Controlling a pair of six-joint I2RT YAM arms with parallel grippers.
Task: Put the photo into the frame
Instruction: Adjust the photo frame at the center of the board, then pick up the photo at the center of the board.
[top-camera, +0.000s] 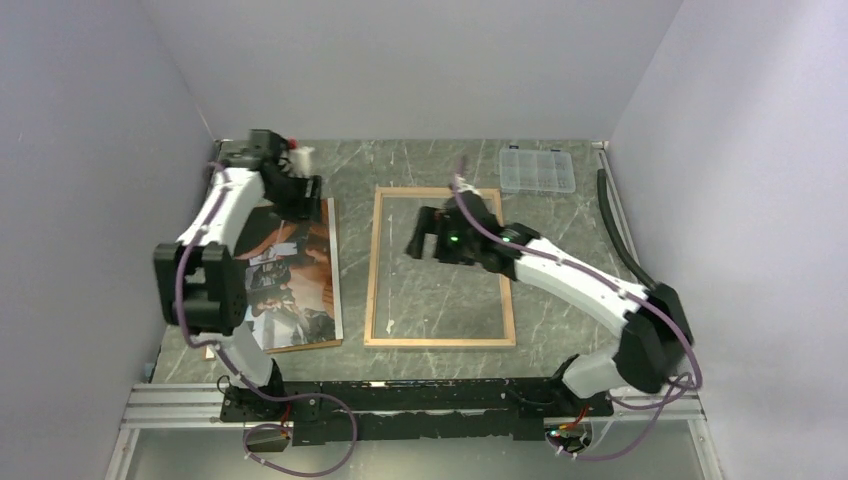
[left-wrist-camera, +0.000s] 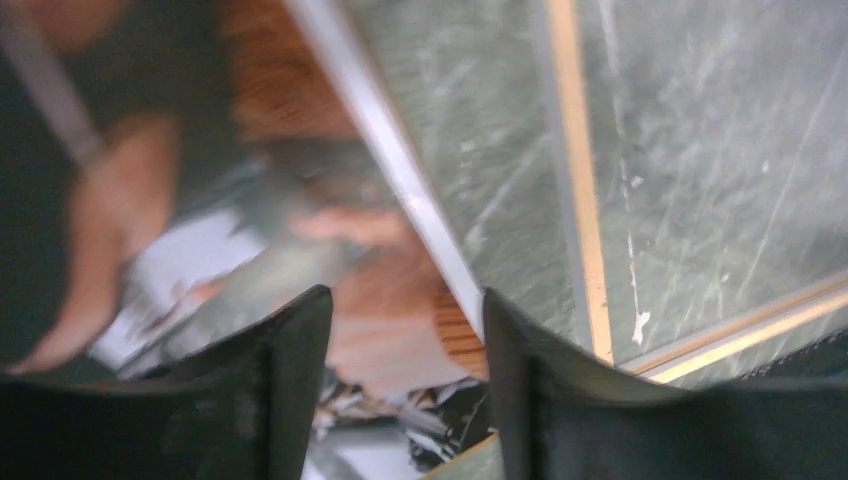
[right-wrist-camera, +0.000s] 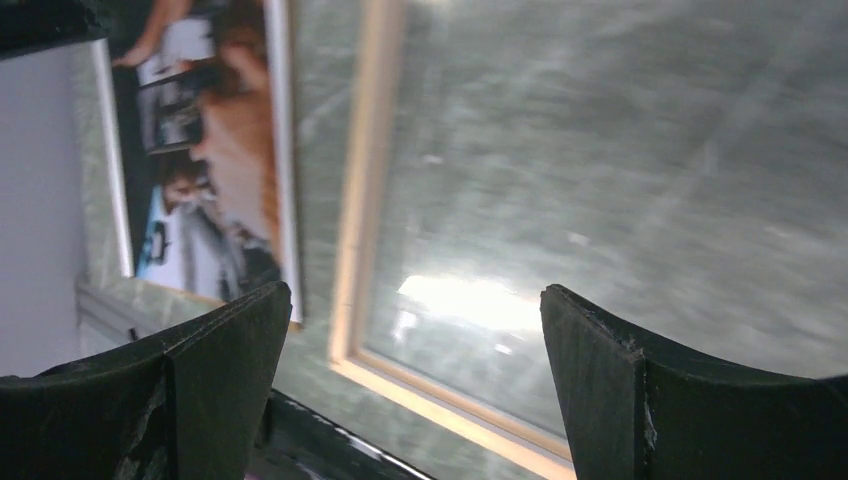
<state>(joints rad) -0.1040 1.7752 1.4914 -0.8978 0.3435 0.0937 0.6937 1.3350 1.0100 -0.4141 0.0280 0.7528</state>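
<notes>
The photo (top-camera: 292, 270) lies picture side up at the left of the table. The frame (top-camera: 373, 270) lies beside it in the middle, wood back up, with its clear pane over the marbled table. My left gripper (top-camera: 300, 195) is open and well above the photo's far right corner. In the left wrist view the blurred photo (left-wrist-camera: 150, 200) fills the gap of the left gripper (left-wrist-camera: 400, 305), and the frame rail (left-wrist-camera: 585, 200) runs to the right. My right gripper (top-camera: 425, 240) hovers open and empty over the frame's far half. The right wrist view shows the right gripper (right-wrist-camera: 415, 300), the rail (right-wrist-camera: 370, 200) and the photo (right-wrist-camera: 220, 150).
A brown backing panel (top-camera: 300, 347) lies under the photo, its near edge showing. A small clear compartment box (top-camera: 537, 170) sits at the back right. A black hose (top-camera: 615, 230) runs along the right wall. Walls close in on three sides.
</notes>
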